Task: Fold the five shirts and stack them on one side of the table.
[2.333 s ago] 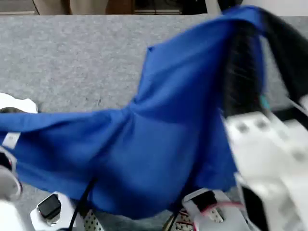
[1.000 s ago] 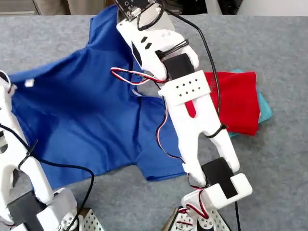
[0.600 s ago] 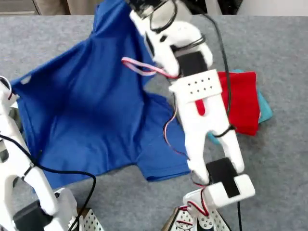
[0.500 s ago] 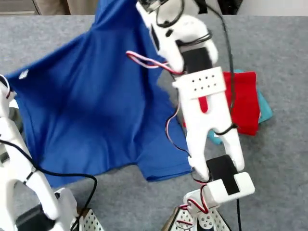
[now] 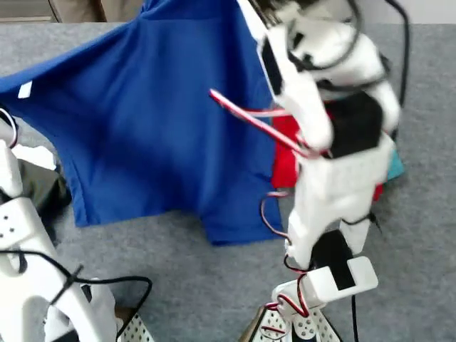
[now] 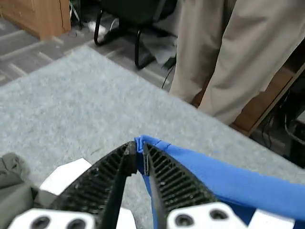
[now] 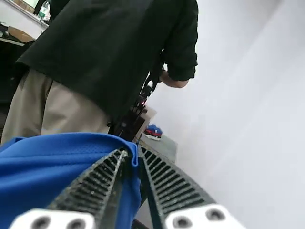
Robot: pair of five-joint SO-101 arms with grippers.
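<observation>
At the near edge of the desk (image 5: 164, 292), the two white arms rise from their bases, the left arm (image 5: 21, 242) at the desk's left corner and the right arm (image 5: 335, 142) right of its middle.

A little farther in, on the left side of the desk, a crumpled dark olive garment (image 5: 39, 187) lies on the grey surface. Near the desk's middle hangs the lower edge of the blue shirt (image 5: 142, 121), with one short sleeve pointing down. Whether this edge touches the desk I cannot tell.

On the right side of the desk lies a folded red shirt (image 5: 285, 164), partly hidden behind the right arm. It rests on a teal shirt (image 5: 394, 165), of which only a corner peeks out.

The blue shirt itself is a plain, bright royal blue. It is held up above the desk and spread wide like a sheet from the desk's left side to its far middle. The cloth is fairly taut, with soft diagonal folds. A small white tag (image 5: 25, 89) sits near its upper left corner.

The left tool (image 6: 137, 149) is pinched closed on that corner's edge above the desk's left side. The right tool (image 7: 133, 153) is clamped on the other upper edge, raised high over the far edge of the desk.
</observation>
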